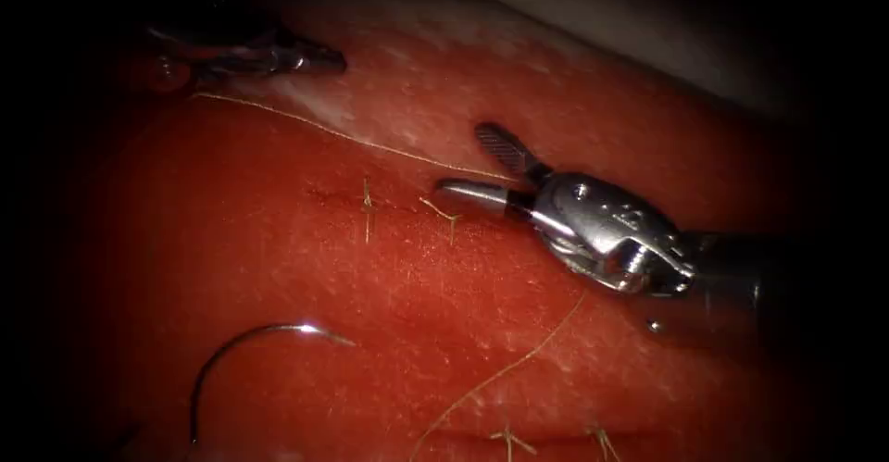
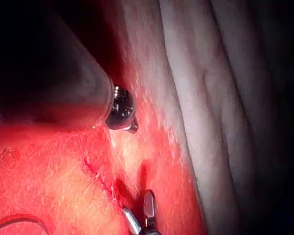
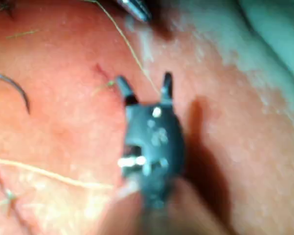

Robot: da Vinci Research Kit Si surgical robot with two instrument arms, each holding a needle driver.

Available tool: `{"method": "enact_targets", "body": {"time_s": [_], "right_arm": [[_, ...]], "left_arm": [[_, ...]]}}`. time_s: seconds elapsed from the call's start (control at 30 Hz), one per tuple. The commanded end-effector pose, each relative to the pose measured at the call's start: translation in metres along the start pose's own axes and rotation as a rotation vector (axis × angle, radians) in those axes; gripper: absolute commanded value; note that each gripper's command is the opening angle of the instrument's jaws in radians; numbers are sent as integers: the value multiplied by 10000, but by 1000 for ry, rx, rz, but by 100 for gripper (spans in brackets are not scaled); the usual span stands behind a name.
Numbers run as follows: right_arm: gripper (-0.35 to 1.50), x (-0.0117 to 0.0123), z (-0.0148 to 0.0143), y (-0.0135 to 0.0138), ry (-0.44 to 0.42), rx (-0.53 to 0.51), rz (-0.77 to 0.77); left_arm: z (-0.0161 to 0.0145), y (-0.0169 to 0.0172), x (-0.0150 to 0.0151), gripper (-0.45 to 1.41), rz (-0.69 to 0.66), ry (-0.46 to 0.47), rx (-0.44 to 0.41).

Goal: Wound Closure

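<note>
Nearest the endoscope, a curved needle lies loose on the tissue, at the lower left of that view and well away from both tools; its arc rests on the surface and neither tool holds it (the tail end runs into shadow, so whether that end enters the tissue cannot be told). Thread runs as a fine line from near the left tool down and rightward to the jaws of the right tool, and a second length trails across the lower tissue. The right tool's jaws stand apart, one flat and one raised, with the thread passing between them; they clamp nothing. The left tool sits dim at the upper left, its jaws drawn together; whether they pinch the thread cannot be told. The cut is a short dark line just left of the right tool's tip, with cut ends of thread standing up along it. More cut ends show at the endoscope view's lower edge
</note>
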Motion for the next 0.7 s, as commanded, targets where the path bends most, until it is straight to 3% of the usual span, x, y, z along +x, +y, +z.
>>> {"method": "enact_targets", "body": {"time_s": [0.03,0.13,0.17,0.2,0.23,0.27,0.3,0.47,0.57,0.7], "right_arm": [[148,1,7,-5,0,-1,-12],[148,3,6,-6,-1,-1,-17],[148,3,6,-6,-1,-1,-22],[148,3,5,-6,-2,-1,-22],[148,3,4,-5,-1,-3,-23],[148,3,4,-5,-1,-3,-23],[148,4,3,-4,0,-8,-23],[148,4,1,-3,-1,-7,-22],[148,4,-1,-1,0,-9,-28],[148,6,-5,3,-1,-11,-28]], "left_arm": [[33,-18,-20,-35,118,-15,9],[48,-26,-34,-32,181,-41,5],[62,-34,-53,13,227,-85,-26],[64,-36,-57,24,239,-95,-29],[64,-40,-69,50,215,-143,-36],[64,-40,-69,50,215,-143,-36],[54,-44,-78,70,217,-232,-19],[30,-54,-92,78,247,-354,-6],[-2,-64,-95,78,271,-409,9],[-29,-69,-84,78,274,-407,17]]}}
